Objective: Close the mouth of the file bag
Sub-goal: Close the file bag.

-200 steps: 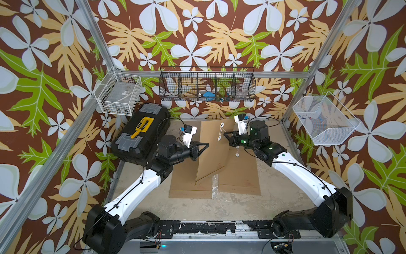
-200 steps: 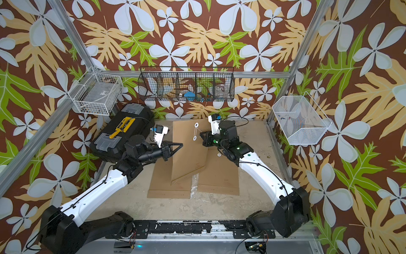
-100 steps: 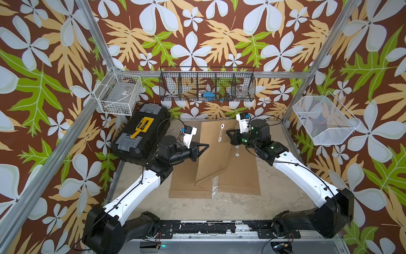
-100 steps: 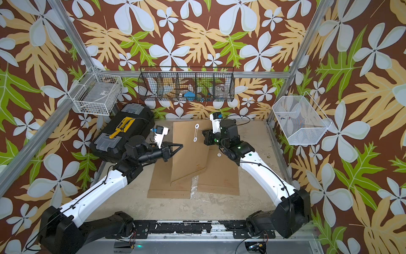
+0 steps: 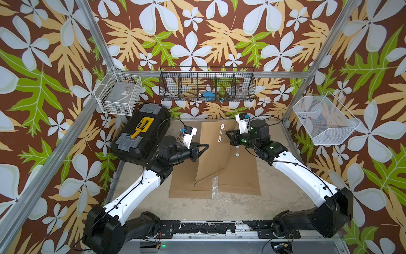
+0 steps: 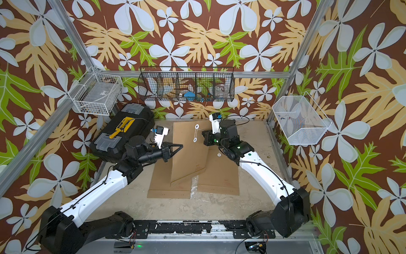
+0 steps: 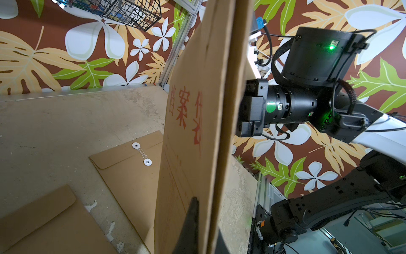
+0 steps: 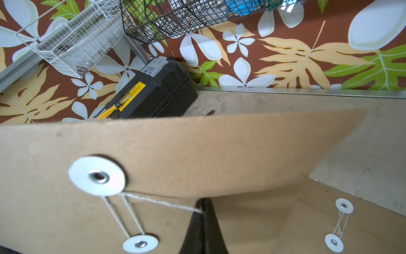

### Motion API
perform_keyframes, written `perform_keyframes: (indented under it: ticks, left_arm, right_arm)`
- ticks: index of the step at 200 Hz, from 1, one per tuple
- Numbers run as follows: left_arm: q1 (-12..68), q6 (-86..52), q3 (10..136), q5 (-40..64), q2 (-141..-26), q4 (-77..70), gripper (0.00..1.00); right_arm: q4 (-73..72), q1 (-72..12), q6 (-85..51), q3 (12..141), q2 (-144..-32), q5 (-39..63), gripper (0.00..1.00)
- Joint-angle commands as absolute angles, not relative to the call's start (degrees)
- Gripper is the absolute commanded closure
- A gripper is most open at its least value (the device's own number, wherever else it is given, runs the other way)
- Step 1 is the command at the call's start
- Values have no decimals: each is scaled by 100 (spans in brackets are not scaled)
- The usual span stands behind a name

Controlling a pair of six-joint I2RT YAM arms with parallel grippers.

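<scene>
A brown file bag (image 5: 211, 154) (image 6: 186, 154) stands tilted above the table, its flap folded down. My left gripper (image 5: 207, 146) (image 6: 182, 145) (image 7: 204, 211) is shut on its left edge. The bag's printed face (image 7: 197, 132) is in the middle of the left wrist view. Two white discs (image 8: 96, 176) (image 8: 140, 244) sit on the flap and body. A pale string (image 8: 162, 203) loops between them and runs taut to my right gripper (image 8: 203, 201) (image 5: 227, 133) (image 6: 203, 133), which is shut on its end just right of the discs.
Two more file bags lie flat on the table, one to the left (image 5: 191, 184) and one to the right (image 5: 241, 173). A black toolbox (image 5: 140, 136) stands at the back left. Wire baskets (image 5: 207, 86) (image 5: 118, 94) (image 5: 323, 119) hang on the walls.
My right gripper has shifted slightly toward the back wall with the string in it. The left gripper and the bag have stayed where they were.
</scene>
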State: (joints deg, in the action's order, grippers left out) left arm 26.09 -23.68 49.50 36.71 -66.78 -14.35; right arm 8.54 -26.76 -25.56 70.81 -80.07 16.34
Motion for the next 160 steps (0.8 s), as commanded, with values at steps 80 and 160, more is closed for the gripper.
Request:
perform_keyframes:
  ticks: [80, 160]
  left_arm:
    - [2609, -2321, 4966, 3744, -6675, -1776, 100]
    - [2610, -2298, 4975, 3757, -6623, -1727, 100]
  right_arm:
    - [786, -3198, -2811, 7178, -8215, 2190, 100]
    - [821, -3305, -2765, 7163, -8365, 2073, 100]
